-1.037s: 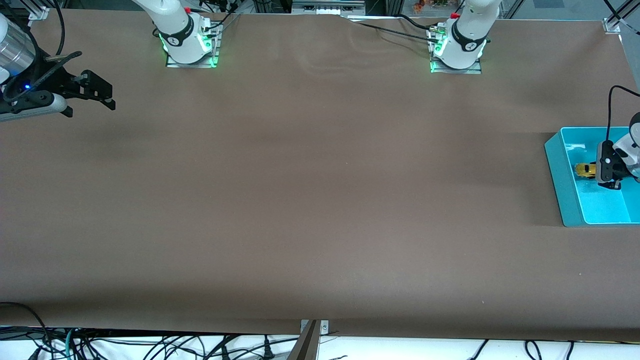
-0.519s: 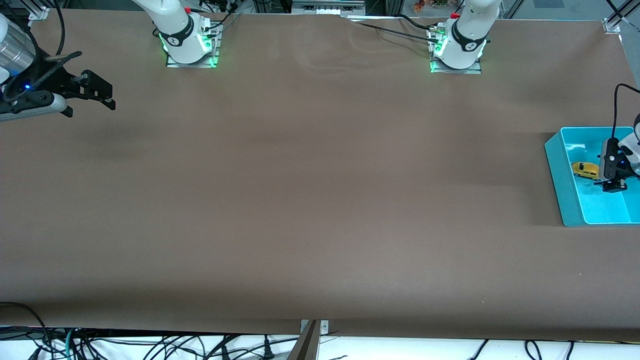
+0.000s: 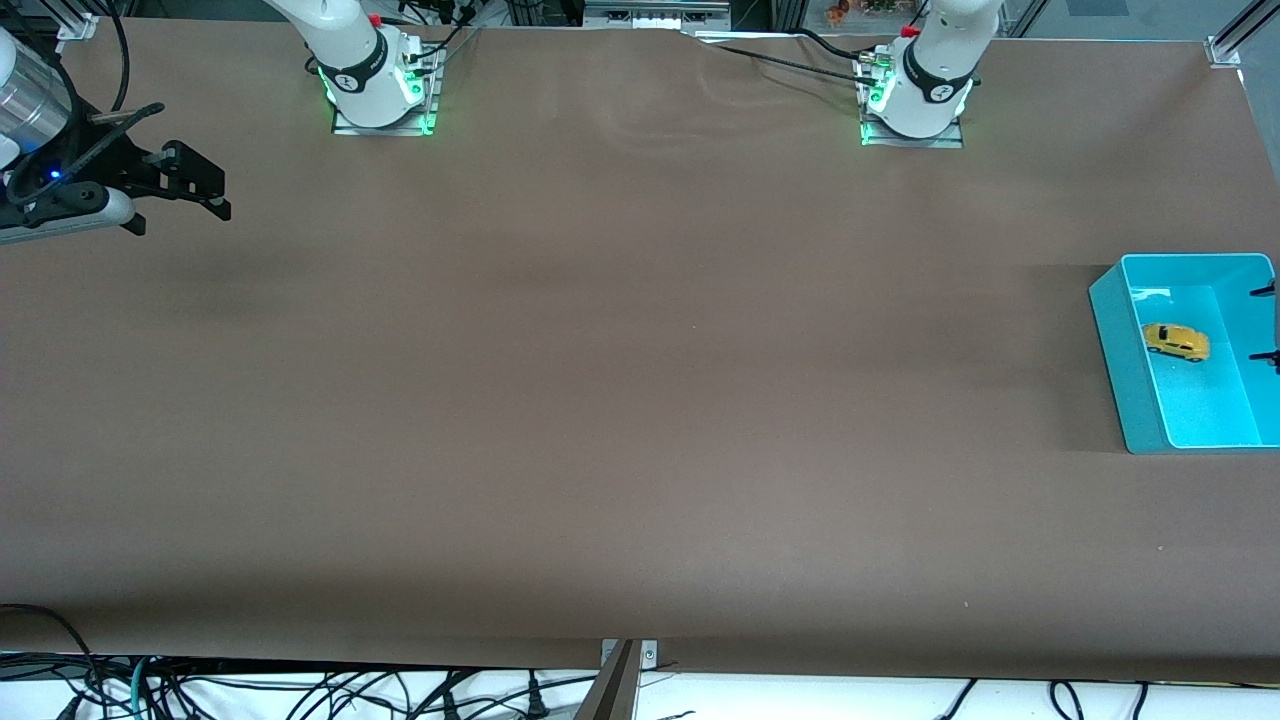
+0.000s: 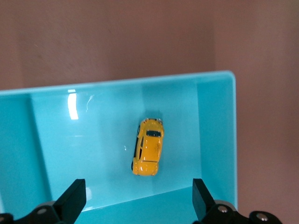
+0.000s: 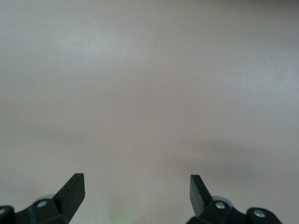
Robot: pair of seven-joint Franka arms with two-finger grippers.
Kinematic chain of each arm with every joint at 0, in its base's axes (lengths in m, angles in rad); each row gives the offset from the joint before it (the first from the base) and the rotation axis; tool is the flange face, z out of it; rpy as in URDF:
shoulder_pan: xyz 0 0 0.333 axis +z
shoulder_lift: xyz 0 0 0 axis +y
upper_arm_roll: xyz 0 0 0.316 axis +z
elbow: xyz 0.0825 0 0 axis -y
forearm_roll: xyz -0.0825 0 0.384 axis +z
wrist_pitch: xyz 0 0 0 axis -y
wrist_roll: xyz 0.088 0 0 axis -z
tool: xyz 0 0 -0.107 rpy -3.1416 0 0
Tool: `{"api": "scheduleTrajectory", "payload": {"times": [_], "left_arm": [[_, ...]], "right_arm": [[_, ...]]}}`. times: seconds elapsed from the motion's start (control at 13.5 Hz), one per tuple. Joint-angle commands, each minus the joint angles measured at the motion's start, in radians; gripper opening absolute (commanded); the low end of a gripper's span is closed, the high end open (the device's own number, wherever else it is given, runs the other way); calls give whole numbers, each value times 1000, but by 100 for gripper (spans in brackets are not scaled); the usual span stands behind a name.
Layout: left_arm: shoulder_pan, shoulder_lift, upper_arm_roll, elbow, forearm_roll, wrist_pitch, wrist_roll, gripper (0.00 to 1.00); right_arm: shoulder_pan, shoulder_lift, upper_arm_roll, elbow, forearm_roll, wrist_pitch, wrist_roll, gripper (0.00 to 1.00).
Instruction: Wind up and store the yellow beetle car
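Front: yellow beetle car (image 3: 1176,341) lying free in teal bin (image 3: 1116,340) at left arm's end, right gripper (image 3: 176,190) waiting, fingers apart; left wrist: left gripper (image 4: 138,201) spread above car, storing apparently done; right wrist: bare tabletop.

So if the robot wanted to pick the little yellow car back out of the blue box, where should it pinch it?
Probably across its two long sides, coming straight down from above. The yellow beetle car sits on its wheels on the floor of the teal bin, clear of the walls, and its roof is rounded. The open left gripper is over the bin.
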Motion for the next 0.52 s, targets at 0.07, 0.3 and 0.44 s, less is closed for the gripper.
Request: {"api": "scheduleTrajectory", "payload": {"times": [0.07, 0.3, 0.44], "left_arm": [[-2, 8, -92, 131, -18, -185, -179, 100], [-2, 8, -215, 212, -18, -322, -395, 100], [-2, 8, -303, 235, -20, -376, -498, 100]], "right_arm": [[6, 3, -5, 14, -12, -8, -7, 100], [6, 3, -5, 14, -12, -7, -7, 100], [6, 3, -5, 15, -13, -7, -7, 100]]}}
